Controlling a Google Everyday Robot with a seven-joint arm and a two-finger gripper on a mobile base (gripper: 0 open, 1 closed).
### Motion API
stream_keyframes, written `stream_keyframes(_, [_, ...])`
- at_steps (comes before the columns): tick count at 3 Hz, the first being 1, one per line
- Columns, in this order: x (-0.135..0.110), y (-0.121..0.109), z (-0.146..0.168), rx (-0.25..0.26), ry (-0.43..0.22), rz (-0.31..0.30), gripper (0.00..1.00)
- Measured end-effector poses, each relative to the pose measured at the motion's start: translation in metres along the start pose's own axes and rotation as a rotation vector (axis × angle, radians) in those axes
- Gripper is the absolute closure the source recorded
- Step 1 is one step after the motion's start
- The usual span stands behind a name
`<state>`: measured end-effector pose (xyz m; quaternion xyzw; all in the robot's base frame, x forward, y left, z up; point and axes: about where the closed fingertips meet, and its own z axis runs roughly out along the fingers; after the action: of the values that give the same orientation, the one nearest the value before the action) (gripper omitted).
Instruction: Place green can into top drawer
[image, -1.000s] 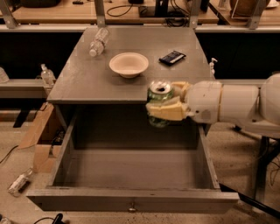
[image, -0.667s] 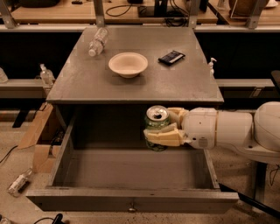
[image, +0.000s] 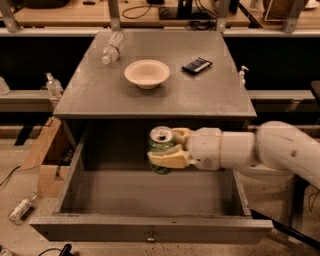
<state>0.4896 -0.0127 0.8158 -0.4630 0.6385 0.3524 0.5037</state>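
Over the open top drawer (image: 150, 227), toward its twelve o'clock side and just below the front edge of the desk (image: 205, 97), the green can (image: 161, 139) is held upright by the gripper (image: 164, 148). The gripper is carried in from three o'clock on a white arm (image: 260, 150).

The drawer is pulled fully out toward six o'clock, with its knob (image: 150, 239) at the middle of the front panel, and nothing is seen lying on its floor. The can is already lifted off the desk and brought inside the outline of the drawer, so most of the task is judged to be done. What is left is judged to be the setting down of the can on the drawer floor, the release, and the withdrawal of the arm. Whether the can's base touches the floor cannot be told; it appears to hang a little above it.

The jaws are pinched on the can's sides: one pale finger is wrapped across the side toward six o'clock and the other is seen behind the can toward twelve o'clock. Nothing else is touched by them.

On the desk, a bowl (image: 147, 73) is left near the centre and a clear bottle (image: 112, 47) lies at about eleven o'clock, both well apart from the can.
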Motion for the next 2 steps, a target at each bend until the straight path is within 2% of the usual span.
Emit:
stream_keyframes(1, [0.036,-0.004,0.057,-0.049,-0.032,0.019,1.0])
stream_keyframes(2, [0.06,0.0,0.102,-0.082,-0.043,0.028,1.0])
